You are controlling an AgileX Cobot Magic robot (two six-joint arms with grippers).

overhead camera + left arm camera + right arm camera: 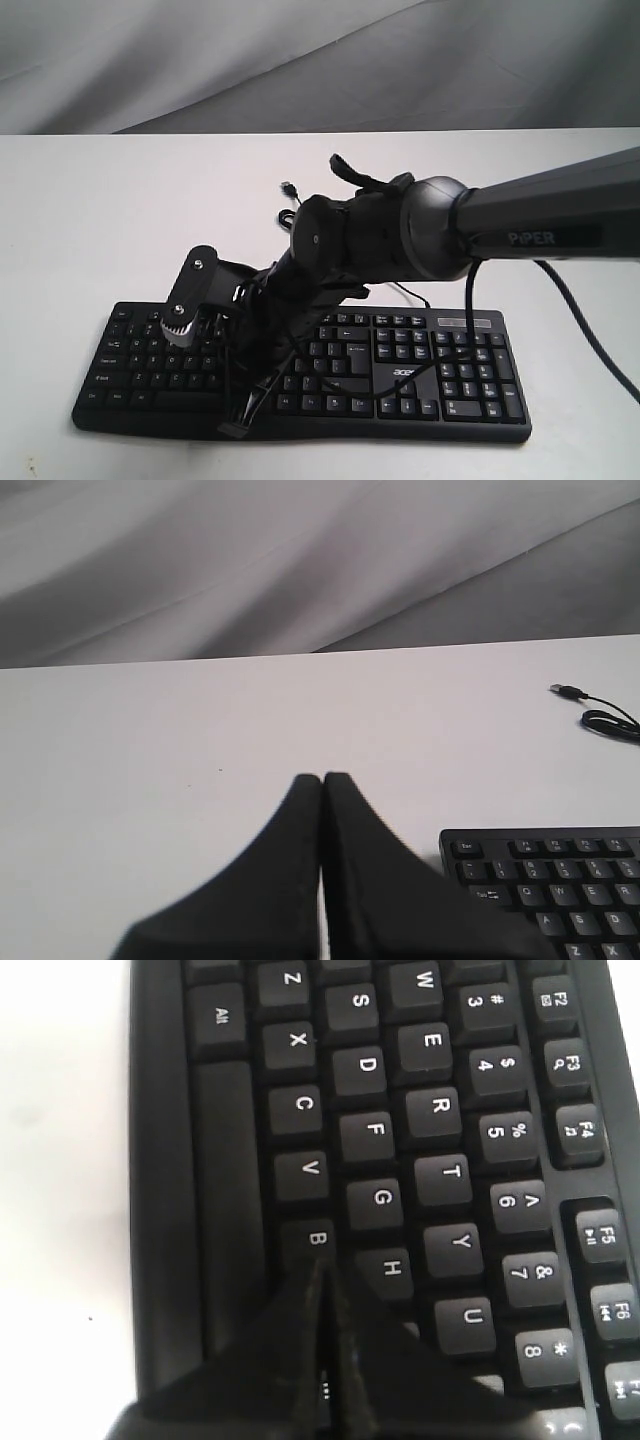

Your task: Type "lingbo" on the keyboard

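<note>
The black keyboard [470,385] lies along the front of the white table [90,200]. My right arm [540,215] reaches in from the right across its middle, and its wrist hides the letter keys there. In the right wrist view the right gripper [322,1265] is shut, with its joined tips at the near edge of the B key [318,1238], beside H [392,1268]. Whether the tips press the key does not show. The left gripper [322,777] is shut on nothing over bare table, left of the keyboard's Esc corner [466,848].
The keyboard's thin black cable lies coiled behind it, with the USB plug [288,188] loose on the table; the plug [568,691] also shows in the left wrist view. A grey cloth backdrop [300,60] hangs behind the table's far edge.
</note>
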